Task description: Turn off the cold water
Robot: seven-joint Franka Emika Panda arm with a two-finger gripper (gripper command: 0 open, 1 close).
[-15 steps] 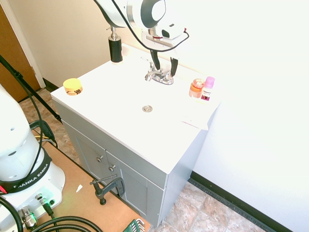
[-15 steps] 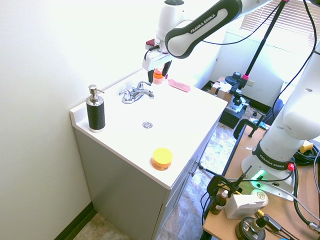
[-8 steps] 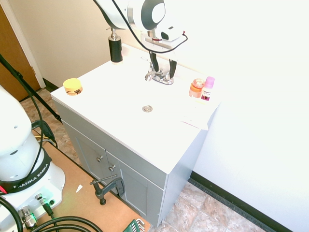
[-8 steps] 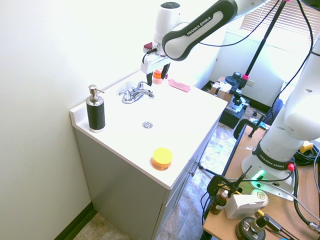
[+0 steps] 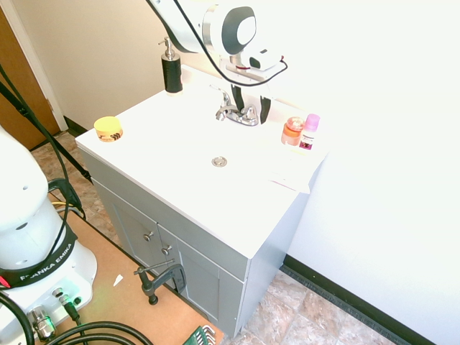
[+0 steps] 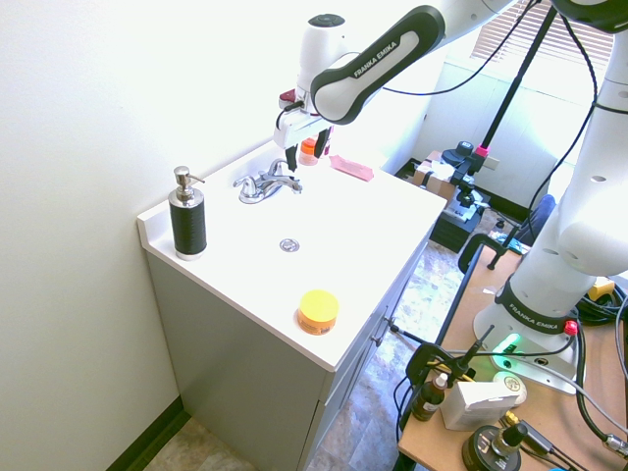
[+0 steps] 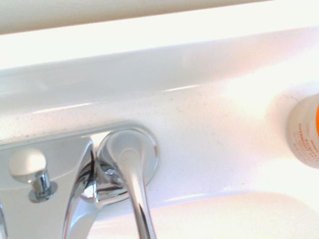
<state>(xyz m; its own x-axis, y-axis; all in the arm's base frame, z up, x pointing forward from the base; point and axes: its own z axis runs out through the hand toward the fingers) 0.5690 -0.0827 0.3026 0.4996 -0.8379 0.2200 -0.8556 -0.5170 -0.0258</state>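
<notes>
Gripper (image 5: 250, 108) sits upper centre of the first exterior frame, pointing down, fingers spread apart with nothing between them. One finger (image 5: 265, 110) hangs just right of the faucet (image 5: 236, 113); the other drops behind it. In the second exterior view the gripper (image 6: 295, 159) is upper centre, just above the right end of the faucet (image 6: 266, 183).

Cold tap lever (image 5: 251, 113) is the right-hand one on the faucet, directly below and between the spread fingers. Can't tell if either finger touches it. In the wrist view the lever (image 7: 130, 172) fills the lower left-centre, running from its round base down to the frame's bottom edge, with the lift-rod knob (image 7: 28, 165) near the left edge. No stream from the spout in any view.

Outward from there:
- Orange bottle (image 5: 292, 131) and pink-capped bottle (image 5: 310, 131) stand side by side, right of the faucet in the first exterior frame. The orange one (image 7: 305, 135) shows at the right edge of the wrist view.
- Drain (image 5: 219, 162) in front of the faucet, mid-frame.
- Black soap pump (image 5: 171, 68) at the upper left, back corner of the white counter (image 5: 180, 187).
- Yellow jar (image 5: 108, 129) at the left, near the counter's front corner.
- Grey cabinet (image 5: 187, 262) under the counter.
</notes>
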